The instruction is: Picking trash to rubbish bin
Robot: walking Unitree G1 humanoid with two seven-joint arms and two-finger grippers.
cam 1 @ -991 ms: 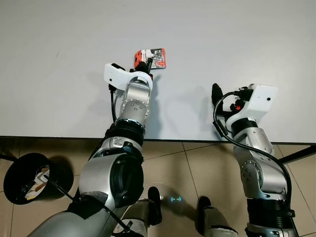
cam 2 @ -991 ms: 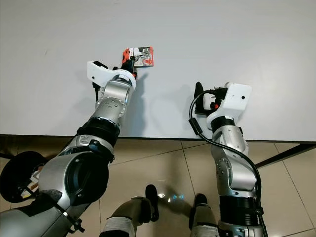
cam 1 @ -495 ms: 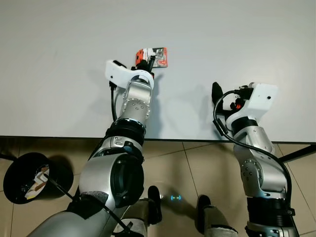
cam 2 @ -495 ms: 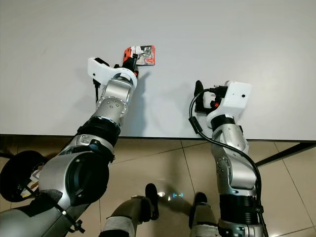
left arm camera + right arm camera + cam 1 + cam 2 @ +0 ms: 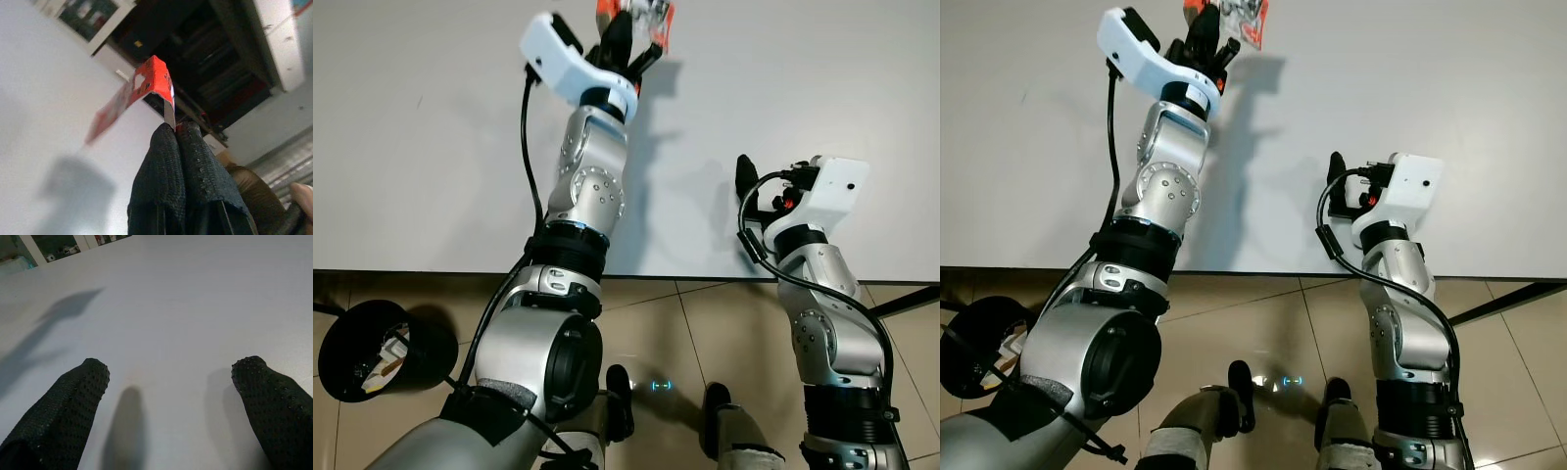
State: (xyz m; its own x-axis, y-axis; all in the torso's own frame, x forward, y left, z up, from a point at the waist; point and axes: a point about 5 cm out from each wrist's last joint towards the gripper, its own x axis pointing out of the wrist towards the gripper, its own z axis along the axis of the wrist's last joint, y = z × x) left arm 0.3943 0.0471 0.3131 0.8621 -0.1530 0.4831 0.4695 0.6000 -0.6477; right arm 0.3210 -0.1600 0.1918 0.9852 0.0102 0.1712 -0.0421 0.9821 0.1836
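A red and white snack wrapper (image 5: 641, 14) hangs in the air above the white table (image 5: 431, 147), pinched by my left gripper (image 5: 626, 39), which is raised high with its arm stretched up. In the left wrist view the two black fingers (image 5: 181, 161) are pressed together on the wrapper's (image 5: 146, 85) lower corner. My right gripper (image 5: 171, 387) hovers low over the table's right part, fingers spread wide with nothing between them. A black rubbish bin (image 5: 367, 352) stands on the floor at the lower left, with some paper inside.
The table's front edge (image 5: 705, 277) runs across the view above a brown tiled floor (image 5: 685, 333). A dark table leg (image 5: 906, 304) slants at the far right. My own feet (image 5: 666, 406) stand on the tiles below.
My left arm has lifted the wrapper off the table and raised it well up toward the camera. The right arm has stayed put.
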